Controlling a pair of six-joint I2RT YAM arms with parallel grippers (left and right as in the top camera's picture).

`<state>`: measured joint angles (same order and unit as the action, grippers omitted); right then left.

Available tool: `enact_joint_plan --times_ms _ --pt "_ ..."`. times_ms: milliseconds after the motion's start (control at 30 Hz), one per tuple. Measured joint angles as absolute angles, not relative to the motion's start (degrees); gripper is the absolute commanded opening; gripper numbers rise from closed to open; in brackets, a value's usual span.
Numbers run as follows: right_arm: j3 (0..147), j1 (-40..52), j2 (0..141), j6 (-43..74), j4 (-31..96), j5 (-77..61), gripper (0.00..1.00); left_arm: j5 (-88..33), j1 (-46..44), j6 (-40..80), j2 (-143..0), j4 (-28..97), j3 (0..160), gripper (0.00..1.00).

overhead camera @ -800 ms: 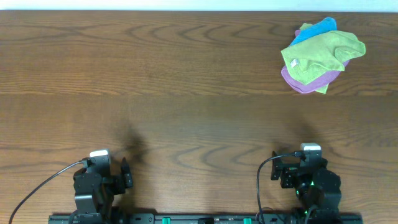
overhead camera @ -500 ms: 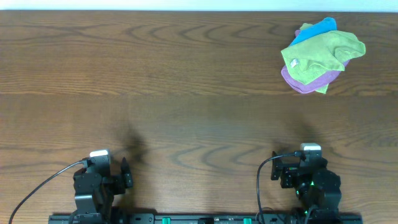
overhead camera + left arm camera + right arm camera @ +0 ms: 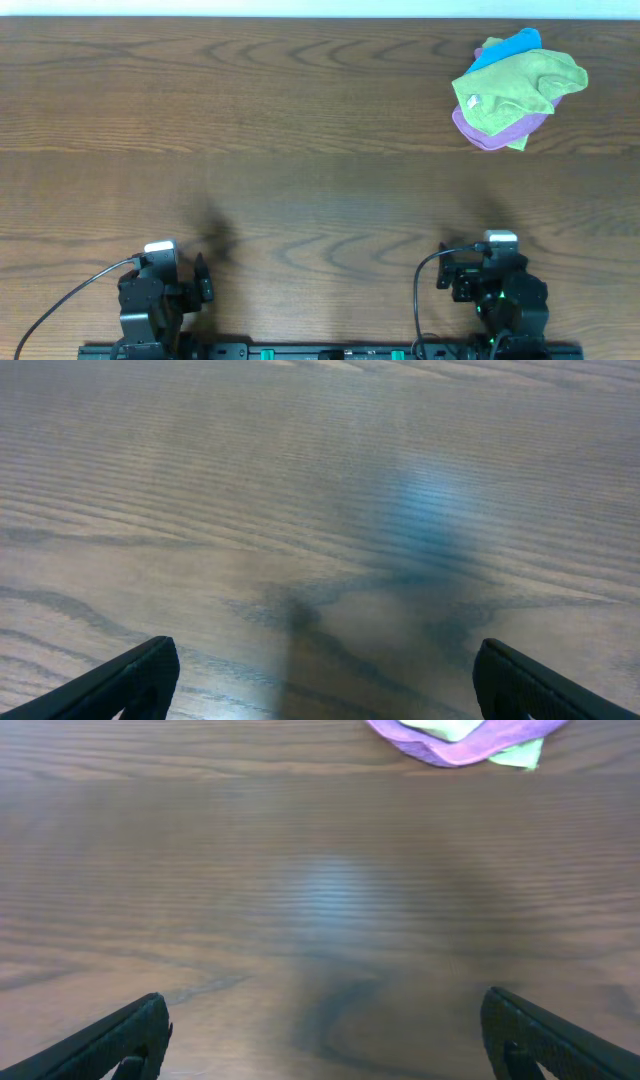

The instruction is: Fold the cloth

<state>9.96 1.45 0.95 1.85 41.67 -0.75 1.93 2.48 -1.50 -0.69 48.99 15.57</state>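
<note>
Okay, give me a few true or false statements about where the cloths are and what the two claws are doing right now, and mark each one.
1. The lime-green cloth lies spread flat on its own. False: it is crumpled on top of the purple cloth, with the blue cloth showing at the far side.
2. The left claw and the right claw are both open and hold nothing. True.
3. The pile lies close to the left arm. False: it lies at the far right of the table, apart from both arms.
4. The right wrist view catches the pile's near edge. True.
</note>
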Motion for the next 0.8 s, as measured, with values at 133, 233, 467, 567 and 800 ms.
enact_joint_plan --times_ms 133,233,467,567,800 --pt "9.96 1.43 0.95 1.83 41.69 2.39 0.99 1.93 2.48 -1.5 -0.69 48.99 15.57 0.95" --pt "9.96 1.45 0.95 1.83 41.71 3.42 0.99 1.93 2.48 -1.5 -0.69 48.99 15.57 0.95" --pt "9.93 1.45 0.95 1.83 41.71 4.16 0.99 1.93 2.48 -1.5 -0.69 48.99 15.57 0.95" --pt "9.96 1.45 0.95 1.83 41.71 4.27 0.99 1.93 2.48 -1.5 -0.69 48.99 15.57 0.95" --pt "9.93 1.45 0.95 1.83 41.71 4.54 0.99 1.93 2.48 -1.5 -0.69 48.99 15.57 0.95"
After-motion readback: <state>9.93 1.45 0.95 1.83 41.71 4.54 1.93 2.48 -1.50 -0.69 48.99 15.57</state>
